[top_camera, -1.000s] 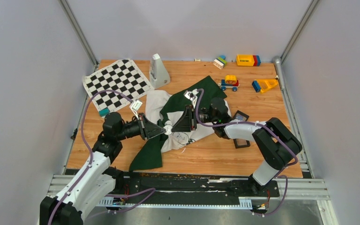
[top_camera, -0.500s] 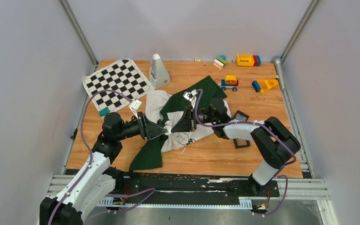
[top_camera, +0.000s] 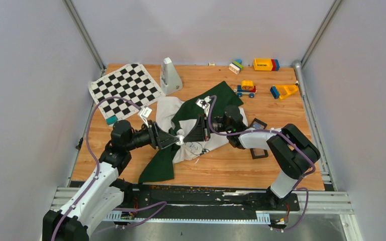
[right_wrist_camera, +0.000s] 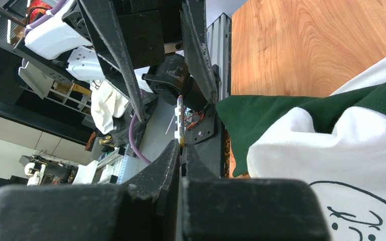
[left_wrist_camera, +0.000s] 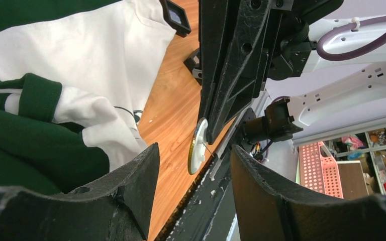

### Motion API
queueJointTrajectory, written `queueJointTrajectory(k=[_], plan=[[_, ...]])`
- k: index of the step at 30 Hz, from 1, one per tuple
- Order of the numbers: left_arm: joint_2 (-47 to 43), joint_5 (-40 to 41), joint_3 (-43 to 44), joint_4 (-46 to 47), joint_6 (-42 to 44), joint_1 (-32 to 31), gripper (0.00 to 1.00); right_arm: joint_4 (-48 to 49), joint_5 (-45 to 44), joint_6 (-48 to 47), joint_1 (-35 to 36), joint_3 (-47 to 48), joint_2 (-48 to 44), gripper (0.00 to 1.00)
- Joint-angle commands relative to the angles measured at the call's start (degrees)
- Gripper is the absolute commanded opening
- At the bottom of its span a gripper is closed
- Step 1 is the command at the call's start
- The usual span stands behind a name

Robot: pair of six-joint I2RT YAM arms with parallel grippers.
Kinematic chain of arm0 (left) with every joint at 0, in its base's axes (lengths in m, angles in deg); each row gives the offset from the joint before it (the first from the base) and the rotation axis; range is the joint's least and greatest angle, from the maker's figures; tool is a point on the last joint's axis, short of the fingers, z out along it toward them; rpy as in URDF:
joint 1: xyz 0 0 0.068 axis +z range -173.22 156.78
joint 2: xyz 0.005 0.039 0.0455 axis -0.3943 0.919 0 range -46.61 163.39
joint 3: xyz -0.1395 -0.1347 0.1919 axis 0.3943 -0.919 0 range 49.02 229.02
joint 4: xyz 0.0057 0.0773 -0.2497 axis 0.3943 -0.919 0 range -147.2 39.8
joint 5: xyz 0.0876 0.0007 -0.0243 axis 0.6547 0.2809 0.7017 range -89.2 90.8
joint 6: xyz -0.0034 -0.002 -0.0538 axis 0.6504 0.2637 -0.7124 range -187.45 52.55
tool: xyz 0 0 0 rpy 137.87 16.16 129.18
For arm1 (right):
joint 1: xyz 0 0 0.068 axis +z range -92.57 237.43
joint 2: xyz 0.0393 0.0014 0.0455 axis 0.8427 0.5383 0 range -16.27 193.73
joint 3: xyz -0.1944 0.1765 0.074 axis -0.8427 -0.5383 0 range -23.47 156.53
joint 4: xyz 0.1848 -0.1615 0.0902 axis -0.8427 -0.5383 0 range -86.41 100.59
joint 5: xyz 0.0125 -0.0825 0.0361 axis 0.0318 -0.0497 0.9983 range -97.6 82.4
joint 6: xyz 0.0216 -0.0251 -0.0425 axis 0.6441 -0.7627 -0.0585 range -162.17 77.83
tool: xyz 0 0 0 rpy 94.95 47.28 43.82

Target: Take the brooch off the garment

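The brooch (top_camera: 180, 138) is a small white disc with a gold rim and a thin pin (left_wrist_camera: 198, 148). It shows edge-on in the right wrist view (right_wrist_camera: 181, 120). My right gripper (top_camera: 186, 137) (right_wrist_camera: 182, 149) is shut on its edge. It is held clear of the cloth, above the garment's lower edge. My left gripper (top_camera: 174, 138) (left_wrist_camera: 193, 148) stands open, one finger on either side of the brooch without touching it. The garment (top_camera: 167, 113) (left_wrist_camera: 80, 55) (right_wrist_camera: 342, 145), white with dark green sleeves, lies crumpled under both grippers.
A chequered mat (top_camera: 125, 89) and a white cone-shaped object (top_camera: 170, 75) sit at the back left. Toy blocks and a toy car (top_camera: 245, 89) line the back right. Two small black square trays (top_camera: 258, 124) lie by the right arm. A teal block (top_camera: 111, 120) is beside the mat.
My left gripper has opened and let go of the brooch. My right gripper has shut on it. Neither arm has shifted much.
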Motion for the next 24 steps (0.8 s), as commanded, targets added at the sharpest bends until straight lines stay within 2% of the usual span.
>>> queueJointTrajectory(k=[1, 6, 10, 16, 19, 21, 22, 24], plan=[[0.25, 1.24, 0.63, 1.42, 1.91, -1.18, 0.61, 4.63, 1.17, 1.45, 0.34, 1.33, 1.39, 0.00], [3.02, 2.46, 1.20, 2.54, 2.60, -3.76, 0.60, 5.22, 1.37, 1.93, 0.38, 1.45, 1.88, 0.00], [5.06, 2.85, 1.91, 3.17, 2.99, -4.98, 0.51, 5.32, 1.50, 2.02, 0.42, 1.53, 2.09, 0.00], [5.21, 3.67, 1.95, 3.01, 3.33, -5.42, 0.47, 5.46, 1.54, 2.23, 0.40, 1.53, 2.32, 0.00], [4.71, 3.92, 1.77, 2.97, 3.22, -5.42, 0.37, 5.78, 1.62, 2.49, 0.43, 1.53, 2.44, 0.00], [4.45, 3.72, 1.75, 2.95, 3.05, -5.45, 0.43, 5.94, 1.72, 2.53, 0.42, 1.53, 2.52, 0.00], [4.15, 3.52, 1.68, 2.93, 2.92, -5.43, 0.51, 5.95, 1.71, 2.57, 0.40, 1.53, 2.59, 0.00], [3.32, 3.49, 1.36, 3.28, 2.69, -5.43, 0.61, 5.89, 1.73, 2.64, 0.43, 1.62, 2.68, 0.00]])
